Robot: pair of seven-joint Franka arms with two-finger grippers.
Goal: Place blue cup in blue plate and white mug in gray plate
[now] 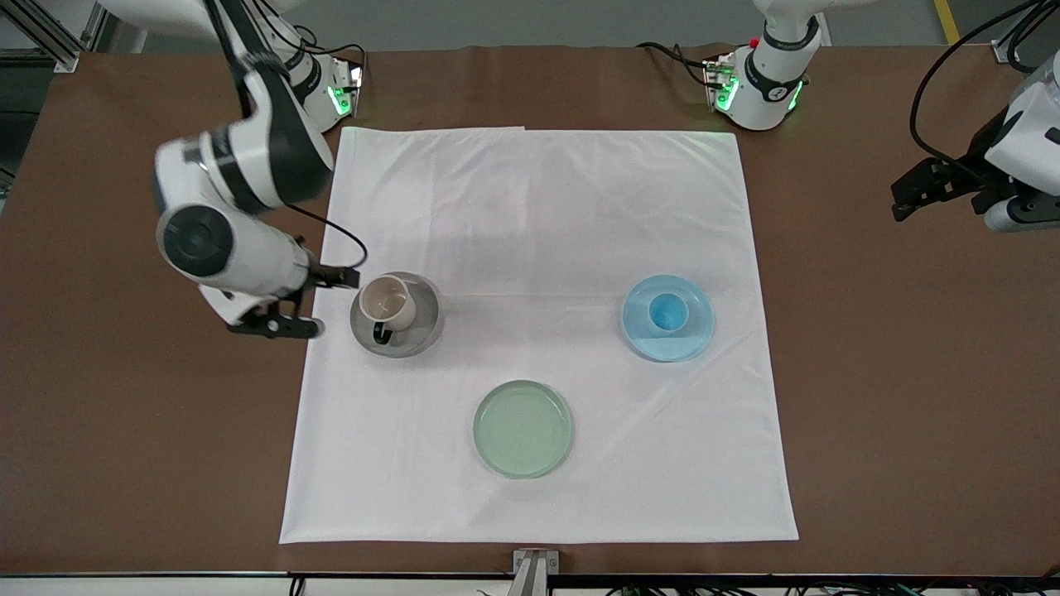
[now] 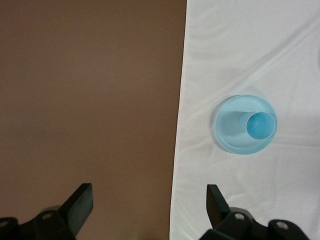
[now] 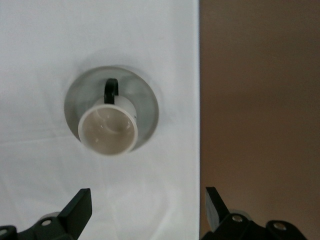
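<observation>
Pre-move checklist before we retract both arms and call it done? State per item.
1. Blue cup in blue plate: ok, upright, off-center.
2. White mug in gray plate: ok, upright, handle toward the front camera.
3. Right gripper released: ok, fingers open, beside the gray plate at the cloth's edge, holding nothing.
4. Left gripper released: ok, fingers open, over bare table at the left arm's end, holding nothing.
5. Green plate untouched: ok, empty, nearest the front camera.
6. Cups seated flat on plates: ok.
</observation>
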